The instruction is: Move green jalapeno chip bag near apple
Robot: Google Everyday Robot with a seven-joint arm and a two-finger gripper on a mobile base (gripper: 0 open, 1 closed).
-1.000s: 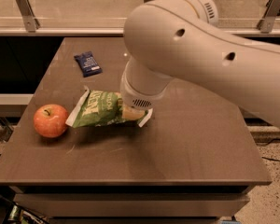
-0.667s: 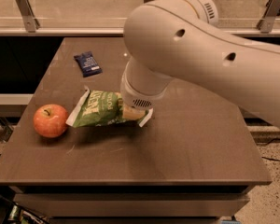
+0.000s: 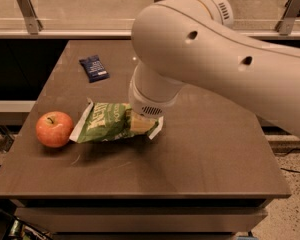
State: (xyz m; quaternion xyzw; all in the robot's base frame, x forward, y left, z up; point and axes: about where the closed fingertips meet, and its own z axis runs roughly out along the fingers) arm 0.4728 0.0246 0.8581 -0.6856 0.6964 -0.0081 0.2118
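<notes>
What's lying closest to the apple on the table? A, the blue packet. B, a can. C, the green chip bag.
C: the chip bag lies just beside the apple, with the end effector at the bag's far end; the blue packet sits farther back.

We log a brown table (image 3: 215, 154) with a matte top under warm light; soft shadows fall toward its front edge. Under the top we see lighter stacked panels. Behind the table runs a pale ledge (image 3: 90, 34), with grey metal brackets (image 3: 27, 9) standing above it at left, centre and right. Below the ledge, left of the table, the space is dark. Right of the table we note speckled floor (image 3: 290, 209) and a thin dark cable (image 3: 296, 171). The gripper (image 3: 141, 124) sits low over the table's middle, mostly hidden
</notes>
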